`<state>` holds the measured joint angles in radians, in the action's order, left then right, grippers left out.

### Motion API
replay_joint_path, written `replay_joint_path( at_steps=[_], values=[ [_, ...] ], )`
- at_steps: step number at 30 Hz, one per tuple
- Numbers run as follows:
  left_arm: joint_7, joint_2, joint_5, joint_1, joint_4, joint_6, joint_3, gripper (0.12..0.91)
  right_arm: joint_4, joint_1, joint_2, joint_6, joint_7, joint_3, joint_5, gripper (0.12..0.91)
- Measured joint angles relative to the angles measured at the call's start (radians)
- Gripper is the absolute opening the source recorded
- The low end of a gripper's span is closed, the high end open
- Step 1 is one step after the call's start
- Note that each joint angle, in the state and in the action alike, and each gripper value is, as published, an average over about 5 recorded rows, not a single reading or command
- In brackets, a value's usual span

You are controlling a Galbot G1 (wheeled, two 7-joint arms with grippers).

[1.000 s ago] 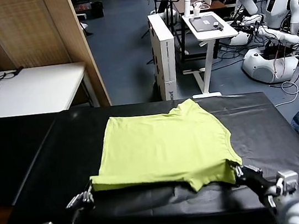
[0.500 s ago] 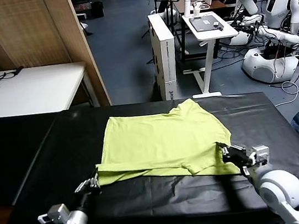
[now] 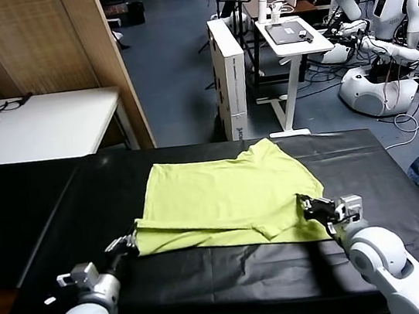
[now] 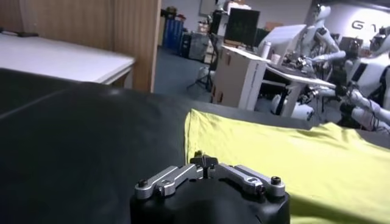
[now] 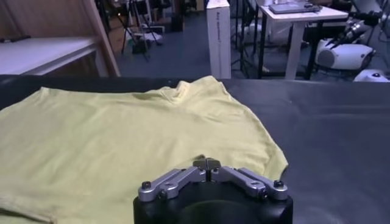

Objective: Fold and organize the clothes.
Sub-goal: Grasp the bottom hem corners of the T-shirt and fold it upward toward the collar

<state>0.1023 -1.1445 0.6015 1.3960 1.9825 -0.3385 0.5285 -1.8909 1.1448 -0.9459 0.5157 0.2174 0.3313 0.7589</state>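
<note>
Left gripper, at 7 o'clock of the black table: fingers pinched shut on the lime T-shirt at its near-left hem corner. T-shirt lies mid-table, near side folded over onto itself. Right gripper, at 5 o'clock: fingers clamped on the near shoulder. No containers seen.

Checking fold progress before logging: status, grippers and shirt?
Left gripper and right gripper both shut on lime T-shirt at near hem corner and near shoulder respectively. Near side lifted over the shirt on black table. Nothing in the way.
</note>
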Motion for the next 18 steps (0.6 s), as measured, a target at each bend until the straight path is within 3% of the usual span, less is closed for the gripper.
replay_joint_path(
  at_steps=[9, 11, 15, 18],
  values=[
    [0.0, 0.026, 0.003, -0.046, -0.051, 0.0, -0.038, 0.145, -0.018, 0.015, 0.012, 0.032, -0.011, 0.018, 0.018, 0.168],
    [0.0, 0.029, 0.002, -0.056, -0.06, -0.002, -0.046, 0.145, -0.032, 0.028, 0.02, 0.049, -0.024, 0.031, 0.022, 0.246],
    [0.005, 0.033, 0.002, -0.066, -0.068, -0.014, -0.051, 0.156, -0.072, 0.067, 0.042, 0.079, -0.049, 0.066, 0.025, 0.485],
    [0.011, 0.032, 0.002, -0.057, -0.063, -0.02, -0.042, 0.255, -0.112, 0.111, 0.061, 0.084, -0.056, 0.099, 0.022, 0.674]
  ],
)
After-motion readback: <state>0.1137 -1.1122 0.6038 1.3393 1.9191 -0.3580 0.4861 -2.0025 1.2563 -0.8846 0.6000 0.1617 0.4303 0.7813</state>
